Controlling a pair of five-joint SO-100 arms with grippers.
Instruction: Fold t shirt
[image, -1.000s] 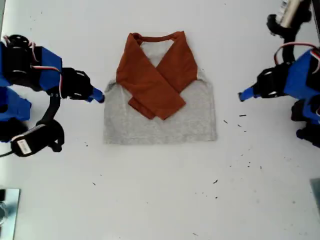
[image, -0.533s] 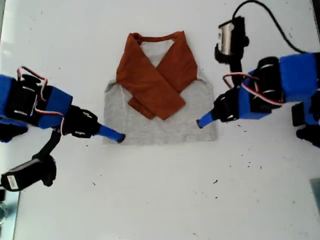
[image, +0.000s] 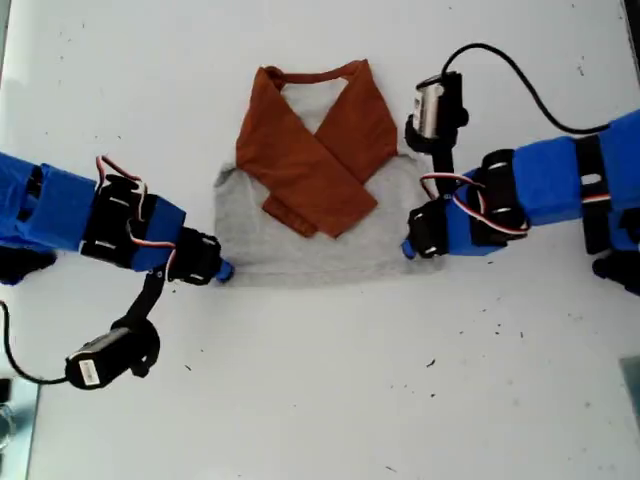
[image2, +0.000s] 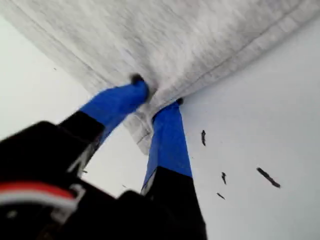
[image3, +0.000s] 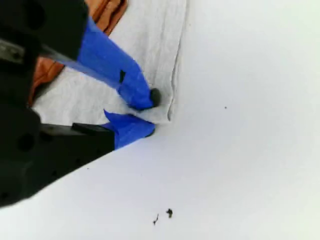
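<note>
White counter (image: 320, 400) carries the t shirt (image: 330, 240) lying flat near the middle of the exterior view, grey body down, rust sleeves crossed over its chest, with small dark specks (image: 497, 328) scattered toward that view's lower right.

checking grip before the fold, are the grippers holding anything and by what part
Both hold the t shirt at its bottom hem corners: my first gripper pinches one corner, my second gripper the other.

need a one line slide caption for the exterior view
Two blue arms pinch the bottom corners of a grey t shirt with rust-orange sleeves crossed on a white table.
</note>
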